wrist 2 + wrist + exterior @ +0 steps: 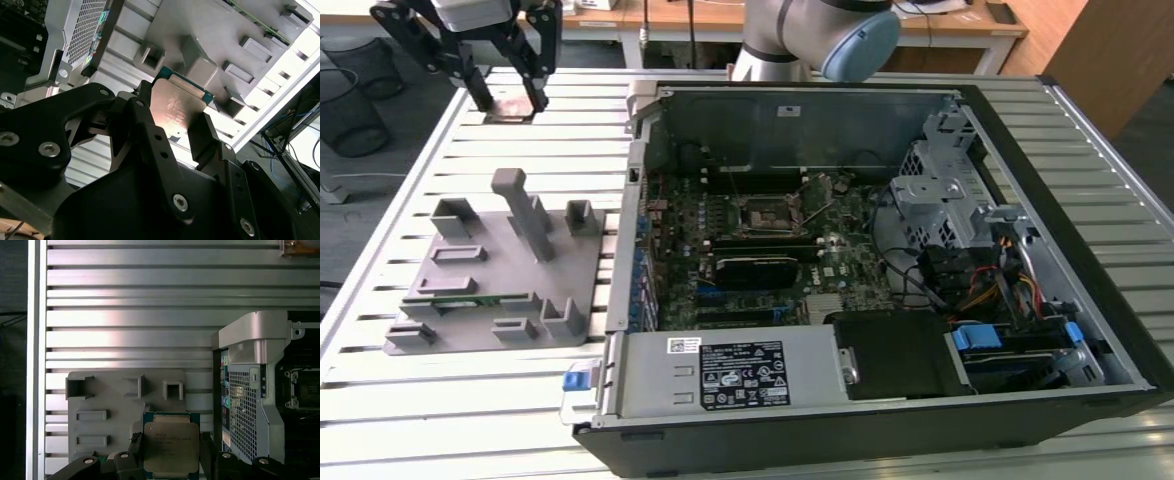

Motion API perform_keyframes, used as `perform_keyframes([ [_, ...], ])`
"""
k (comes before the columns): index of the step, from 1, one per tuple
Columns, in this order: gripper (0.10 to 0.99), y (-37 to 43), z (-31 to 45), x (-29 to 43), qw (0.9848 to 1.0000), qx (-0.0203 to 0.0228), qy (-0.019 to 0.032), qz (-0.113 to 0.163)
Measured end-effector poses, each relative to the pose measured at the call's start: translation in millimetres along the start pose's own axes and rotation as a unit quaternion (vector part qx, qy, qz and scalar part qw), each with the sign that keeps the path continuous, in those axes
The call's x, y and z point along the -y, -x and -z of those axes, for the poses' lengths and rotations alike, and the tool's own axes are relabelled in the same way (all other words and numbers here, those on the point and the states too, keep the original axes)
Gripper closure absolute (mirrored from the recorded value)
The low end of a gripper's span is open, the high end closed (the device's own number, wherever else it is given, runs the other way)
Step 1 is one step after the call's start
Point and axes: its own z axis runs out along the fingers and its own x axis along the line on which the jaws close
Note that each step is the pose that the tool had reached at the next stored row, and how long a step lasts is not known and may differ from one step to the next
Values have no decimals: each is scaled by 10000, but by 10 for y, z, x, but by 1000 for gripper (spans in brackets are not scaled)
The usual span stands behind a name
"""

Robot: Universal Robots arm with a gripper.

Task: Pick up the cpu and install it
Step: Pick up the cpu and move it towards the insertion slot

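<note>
The cpu (171,447) is a flat square chip with a pale metal top and a green rim. It sits clamped by two opposite edges between the black fingers (206,452) of my gripper (171,456). In the second wrist view the cpu (176,106) reflects pinkish light and my gripper (172,120) is shut on it. In the exterior view my gripper (508,98) hangs over the table's far corner at the exterior view's left, with the cpu (516,106) as a small pale patch between the fingers. The black-framed socket (763,212) on the motherboard lies apart from it, inside the case.
A grey moulded fixture (500,270) with posts and pockets lies on the slatted metal table (400,200), beside the open computer case (881,250). A thin green strip (454,303) rests in the fixture. The case's raised wall (255,390) stands between fixture and motherboard.
</note>
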Motion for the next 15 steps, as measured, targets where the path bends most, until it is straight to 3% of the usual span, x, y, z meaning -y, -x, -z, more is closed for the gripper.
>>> perform_keyframes([
  [15,549,151,-1,-17,10000,0,0,0],
])
